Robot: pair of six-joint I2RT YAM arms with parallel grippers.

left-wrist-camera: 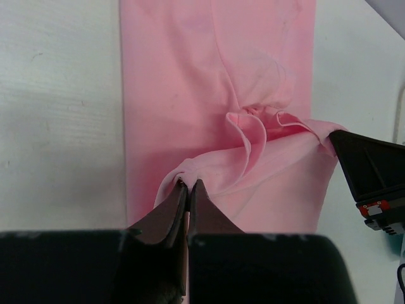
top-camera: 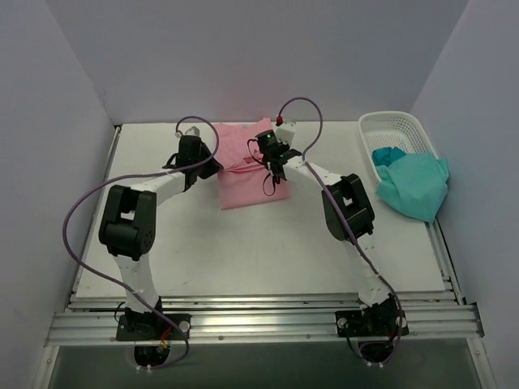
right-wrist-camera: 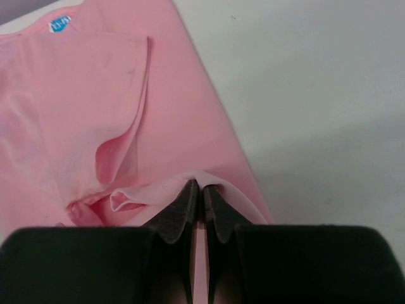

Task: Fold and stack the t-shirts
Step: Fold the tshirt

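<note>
The pink t-shirt [top-camera: 247,174] lies folded lengthwise at the back middle of the table. My left gripper [top-camera: 212,164] is shut on a pinch of its left edge [left-wrist-camera: 190,170]. My right gripper [top-camera: 276,166] is shut on a fold of its right edge [right-wrist-camera: 209,180]. Both hold the cloth lifted, so a raised ridge crosses the shirt between them [left-wrist-camera: 266,136]. A small blue label [right-wrist-camera: 59,24] shows at the shirt's far end. The teal-green t-shirt [top-camera: 415,185] hangs crumpled over the near end of the basket at the right.
A white lattice basket [top-camera: 397,134] stands at the back right with more teal cloth [top-camera: 388,154] inside. The white table [top-camera: 243,251] ends at a metal rail near my bases. Pale walls close in on three sides.
</note>
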